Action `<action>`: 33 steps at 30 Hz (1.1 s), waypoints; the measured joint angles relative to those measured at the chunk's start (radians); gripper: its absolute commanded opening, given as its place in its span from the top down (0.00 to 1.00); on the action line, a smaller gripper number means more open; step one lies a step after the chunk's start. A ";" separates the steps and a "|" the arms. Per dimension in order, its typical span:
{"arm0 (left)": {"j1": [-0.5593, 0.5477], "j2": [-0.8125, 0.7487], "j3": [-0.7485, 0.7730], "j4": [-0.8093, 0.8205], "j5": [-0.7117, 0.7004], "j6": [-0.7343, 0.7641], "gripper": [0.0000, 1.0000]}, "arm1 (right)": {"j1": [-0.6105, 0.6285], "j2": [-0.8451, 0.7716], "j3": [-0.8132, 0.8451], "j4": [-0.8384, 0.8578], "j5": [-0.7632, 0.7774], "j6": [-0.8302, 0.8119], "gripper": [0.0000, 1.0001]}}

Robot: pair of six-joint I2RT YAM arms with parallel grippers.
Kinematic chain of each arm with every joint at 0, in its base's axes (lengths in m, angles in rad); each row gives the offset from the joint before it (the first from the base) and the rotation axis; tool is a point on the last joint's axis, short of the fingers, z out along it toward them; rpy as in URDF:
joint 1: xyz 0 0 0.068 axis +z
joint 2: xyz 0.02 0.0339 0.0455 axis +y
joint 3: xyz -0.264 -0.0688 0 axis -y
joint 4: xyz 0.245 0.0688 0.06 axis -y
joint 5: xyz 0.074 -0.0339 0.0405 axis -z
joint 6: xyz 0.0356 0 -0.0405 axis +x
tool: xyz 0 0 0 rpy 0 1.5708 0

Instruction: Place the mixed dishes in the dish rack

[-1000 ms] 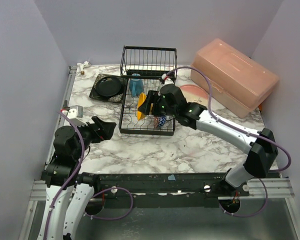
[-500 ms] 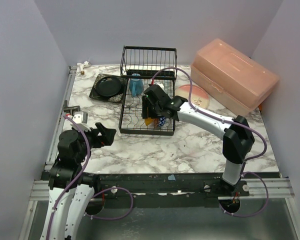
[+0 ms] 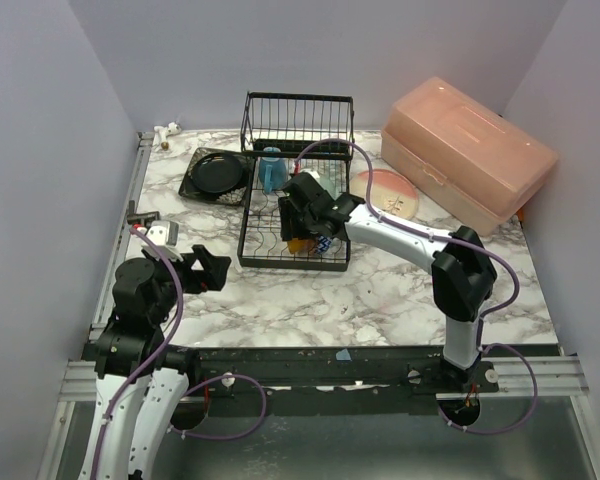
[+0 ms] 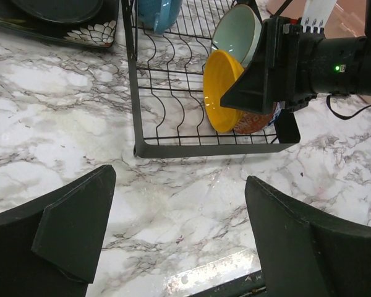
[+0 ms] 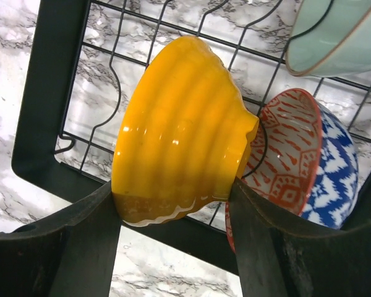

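The black wire dish rack [image 3: 298, 120] stands at the back middle of the table. My right gripper [image 3: 302, 215] is shut on the orange bowl [image 5: 179, 130] and holds it on edge in the rack's front slots [image 5: 105, 80]. The bowl rests against the small red-patterned bowl [image 5: 297, 167]. The mint-green bowl [image 5: 340, 34] stands just behind them. The blue-handled mug [image 3: 271, 170] is in the rack's far left part. A black round plate [image 3: 216, 174] lies on the black square patterned plate [image 3: 195, 188] left of the rack. The beige-pink plate [image 3: 385, 190] lies to its right. My left gripper [image 3: 215, 270] is open and empty over the marble.
The big pink plastic box [image 3: 470, 150] fills the back right corner. The rack's front bar [image 4: 204, 148] lies just ahead of my left fingers [image 4: 74, 216]. A metal rail [image 3: 130, 215] runs along the table's left edge.
My right gripper has swung toward the rack's front and lowered the orange bowl into the slots beside the red-patterned bowl. My left gripper has barely moved.
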 measured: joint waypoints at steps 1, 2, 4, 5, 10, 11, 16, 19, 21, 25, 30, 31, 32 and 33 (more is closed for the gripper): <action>0.000 0.000 -0.001 0.000 0.000 0.005 0.10 | 0.000 0.005 0.000 0.008 -0.007 -0.003 1.00; 0.000 -0.002 -0.003 0.002 0.000 0.011 0.10 | 0.000 0.009 0.000 0.014 -0.014 -0.006 0.99; 0.000 -0.010 -0.013 0.008 0.000 0.020 0.10 | 0.000 0.018 -0.001 0.025 -0.030 -0.011 0.95; 0.000 -0.013 -0.016 0.010 0.000 0.021 0.10 | 0.000 0.021 -0.003 0.030 -0.037 -0.011 0.87; 0.000 -0.015 -0.029 0.022 0.000 0.031 0.10 | 0.000 0.026 -0.013 0.056 -0.053 -0.015 0.41; 0.000 -0.015 -0.029 0.023 0.000 0.032 0.10 | 0.000 0.026 -0.014 0.059 -0.053 -0.015 0.33; 0.000 -0.015 -0.029 0.024 -0.001 0.036 0.10 | 0.001 0.024 -0.031 0.080 -0.054 -0.018 0.07; 0.000 -0.014 -0.029 0.025 -0.001 0.039 0.10 | 0.013 0.002 -0.058 0.088 -0.051 -0.027 0.03; 0.000 -0.013 -0.029 0.025 -0.001 0.039 0.10 | 0.015 -0.025 -0.078 0.086 -0.053 -0.037 0.02; 0.000 -0.004 -0.029 0.031 -0.001 0.039 0.10 | 0.012 -0.098 -0.125 0.098 -0.053 -0.081 0.02; 0.000 0.001 -0.029 0.031 -0.001 0.039 0.10 | 0.006 -0.253 -0.250 0.178 -0.039 -0.150 0.03; 0.000 0.001 -0.029 0.031 -0.001 0.039 0.10 | 0.006 -0.291 -0.287 0.207 -0.029 -0.159 0.03; 0.000 0.001 -0.029 0.031 -0.001 0.039 0.10 | 0.006 -0.330 -0.327 0.240 -0.017 -0.164 0.03; 0.000 0.001 -0.029 0.031 -0.001 0.039 0.10 | 0.006 -0.369 -0.370 0.276 -0.001 -0.167 0.03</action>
